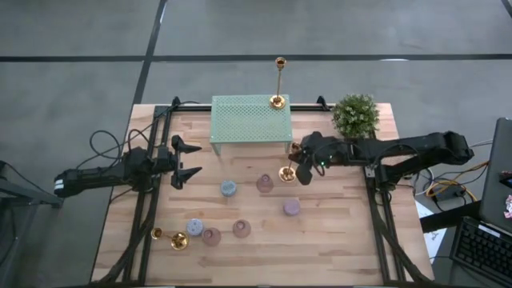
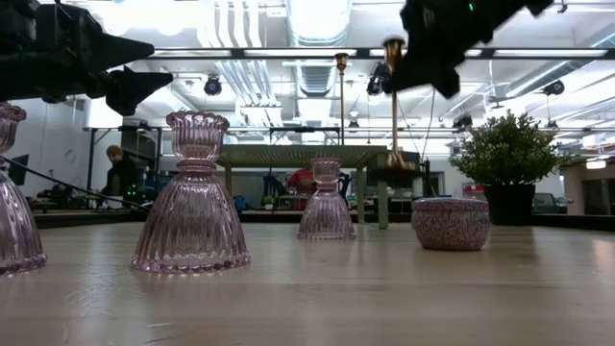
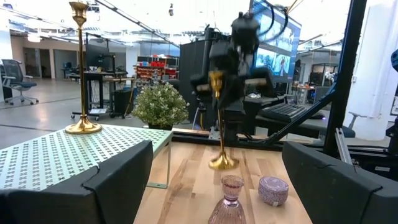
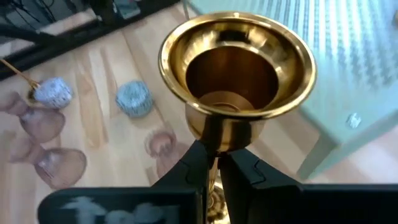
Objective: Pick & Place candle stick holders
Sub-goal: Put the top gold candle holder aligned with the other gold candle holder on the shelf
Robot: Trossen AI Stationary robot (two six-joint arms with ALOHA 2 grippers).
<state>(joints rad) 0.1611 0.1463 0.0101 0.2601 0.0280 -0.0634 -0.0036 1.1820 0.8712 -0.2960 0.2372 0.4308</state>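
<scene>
Landmark = green rack [image 1: 250,118]. Tall gold stick [image 1: 278,82] upright on rack's rear right corner. 2nd gold stick [image 1: 287,172] upright just in front of rack's right leg. 3rd gold stick [image 1: 170,238] upright, far front-left w/ pastel holders [image 1: 210,234].

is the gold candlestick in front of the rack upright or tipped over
Upright. The gold candlestick is held with its round base above the table, stem vertical, with the right end effector shut on the stem just under its cup.

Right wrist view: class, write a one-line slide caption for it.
Right gripper shut on the gold candlestick's stem just below its cup, beside the green mesh rack.
</scene>
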